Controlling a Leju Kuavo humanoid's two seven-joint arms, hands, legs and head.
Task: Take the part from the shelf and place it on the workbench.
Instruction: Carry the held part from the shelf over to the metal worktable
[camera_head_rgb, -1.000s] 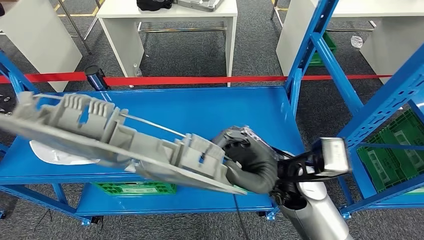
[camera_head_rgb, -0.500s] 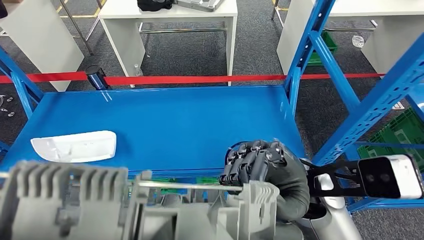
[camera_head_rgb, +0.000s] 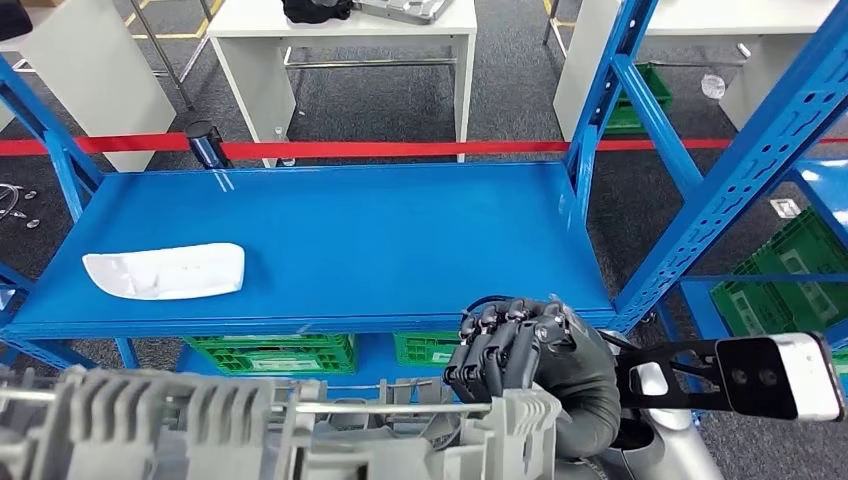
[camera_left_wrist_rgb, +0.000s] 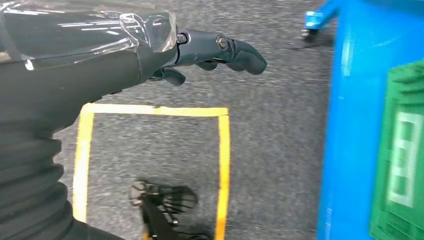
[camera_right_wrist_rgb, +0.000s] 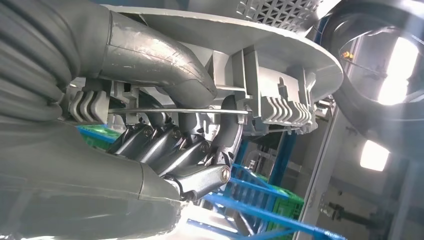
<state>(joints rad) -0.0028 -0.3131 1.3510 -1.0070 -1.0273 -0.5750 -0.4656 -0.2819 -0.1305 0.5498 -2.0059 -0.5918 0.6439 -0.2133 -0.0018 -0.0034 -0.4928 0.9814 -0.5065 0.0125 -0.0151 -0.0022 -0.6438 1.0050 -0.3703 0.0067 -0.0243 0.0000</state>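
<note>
Grey ribbed part (camera_head_rgb: 250, 430) carried in the right hand (camera_head_rgb: 530, 365), held in front of and below the blue shelf (camera_head_rgb: 400, 240).
The right hand's fingers (camera_right_wrist_rgb: 165, 145) wrap the part's end beside its thin metal rod (camera_right_wrist_rgb: 175, 110). A white moulded piece (camera_head_rgb: 165, 270) lies on the shelf's left side. The left hand (camera_left_wrist_rgb: 150, 50) hangs over grey floor, fingers loosely extended, gripping nothing.

Your right hand (camera_head_rgb: 540, 365) holds the part (camera_head_rgb: 250, 430) just in front of the shelf (camera_head_rgb: 400, 240), the part stretching away to the hand's left, with a tray (camera_head_rgb: 165, 271) on the shelf surface beyond and left, and crates (camera_head_rgb: 270, 352) on the lower level beneath.
</note>
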